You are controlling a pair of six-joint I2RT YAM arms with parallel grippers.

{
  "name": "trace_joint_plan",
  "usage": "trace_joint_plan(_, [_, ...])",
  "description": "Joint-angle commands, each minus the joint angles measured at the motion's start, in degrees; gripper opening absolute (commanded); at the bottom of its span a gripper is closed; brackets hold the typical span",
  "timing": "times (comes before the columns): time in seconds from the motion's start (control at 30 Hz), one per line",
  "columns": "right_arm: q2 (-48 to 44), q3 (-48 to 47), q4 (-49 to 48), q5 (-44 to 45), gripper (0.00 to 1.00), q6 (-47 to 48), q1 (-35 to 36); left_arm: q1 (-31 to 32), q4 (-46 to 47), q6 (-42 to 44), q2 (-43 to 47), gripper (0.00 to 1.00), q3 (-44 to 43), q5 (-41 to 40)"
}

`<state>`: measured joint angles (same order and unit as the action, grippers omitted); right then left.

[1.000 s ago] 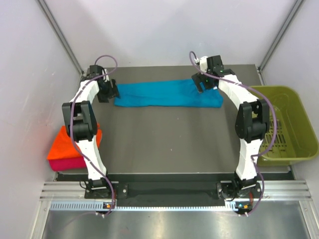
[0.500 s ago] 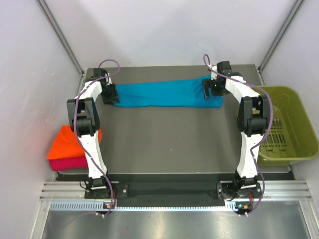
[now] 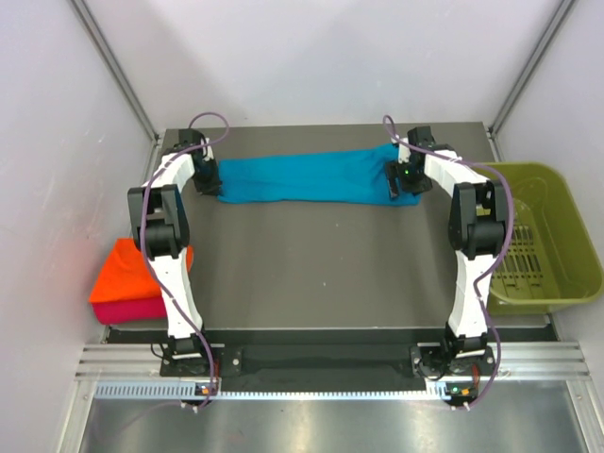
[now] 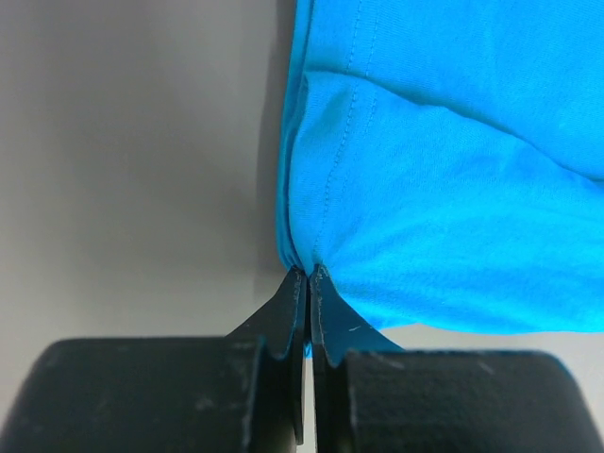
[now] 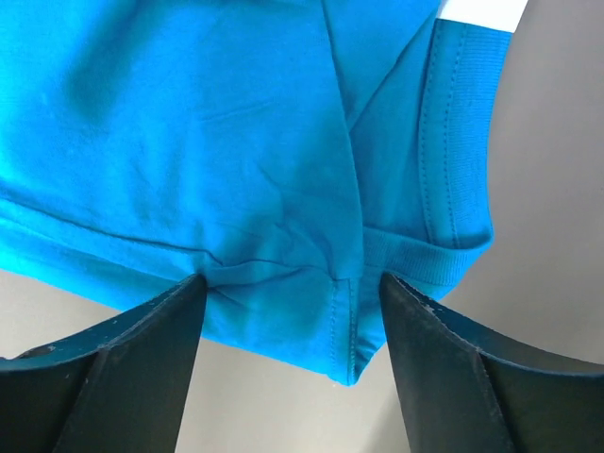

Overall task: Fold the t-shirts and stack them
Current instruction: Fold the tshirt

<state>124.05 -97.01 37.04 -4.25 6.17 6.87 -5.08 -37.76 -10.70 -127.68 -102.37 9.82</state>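
Lying as a long, narrow strip across the far part of the dark grey table [image 3: 311, 269], the teal-blue cloth t-shirt [image 3: 307, 176] has its left corner pinched between the pressed-together fingers of the left gripper [image 4: 308, 283]. The right gripper [image 5: 291, 278] is at its collar end, fingers spread wide apart over the cloth. A folded orange t-shirt [image 3: 132, 269] rests on a folded magenta-pink t-shirt [image 3: 123, 310] beside the table's left edge, and an olive-green plastic basket [image 3: 528, 172] sits at its right.

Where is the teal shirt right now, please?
Top view: the teal shirt lies along the far table edge, between the left gripper and right gripper.
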Motion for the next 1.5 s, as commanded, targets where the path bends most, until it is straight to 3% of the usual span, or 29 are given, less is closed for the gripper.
trace_joint_plan(0.0, [-1.2, -0.5, 0.2, 1.3, 0.72, -0.5, -0.2, 0.0, -0.1, 0.7, 2.5, 0.00, -0.6, 0.7])
trace_joint_plan(0.13, [-3.1, -0.4, 0.8, 0.6, 0.73, -1.6, -0.8, 0.0, 0.0, 0.6, 2.7, 0.00, -0.6, 0.9])
trace_joint_plan(0.37, [-6.1, 2.1, 1.3, -1.1, 0.66, -2.4, -1.4, 0.1, 0.2, 0.4, 2.3, 0.00, -1.3, 1.1])
trace_joint_plan(0.47, [-5.8, 3.6, 0.8, -1.4, 0.50, -2.0, -1.7, 0.0, -0.1, 0.4, 2.6, 0.00, -1.3, 1.1])
trace_joint_plan(0.5, [-5.7, 3.8, 0.8, -1.5, 0.37, -2.0, -2.0, 0.0, -0.4, 0.5, 2.8, 0.00, -1.3, 1.2])
trace_joint_plan(0.6, [-4.7, 3.3, 0.7, -0.8, 0.25, -1.7, -2.4, 0.0, -1.1, 0.5, 4.2, 0.00, -0.5, 1.6])
trace_joint_plan(0.83, [0.2, -3.7, -0.3, 0.6, 0.20, 0.8, -3.6, 0.0, -2.1, 0.4, 10.3, 0.00, 7.2, 2.7])
trace_joint_plan(1.13, [8.9, -16.8, -1.1, -2.3, 0.22, 2.4, -5.6, 0.7, -2.7, 2.5, 16.7, 0.00, 14.2, 1.8])
trace_joint_plan(1.47, [14.9, -25.0, -2.1, -6.3, 0.15, 0.5, -5.5, 10.9, -4.2, 4.4, 26.1, 0.00, 25.0, 3.3])
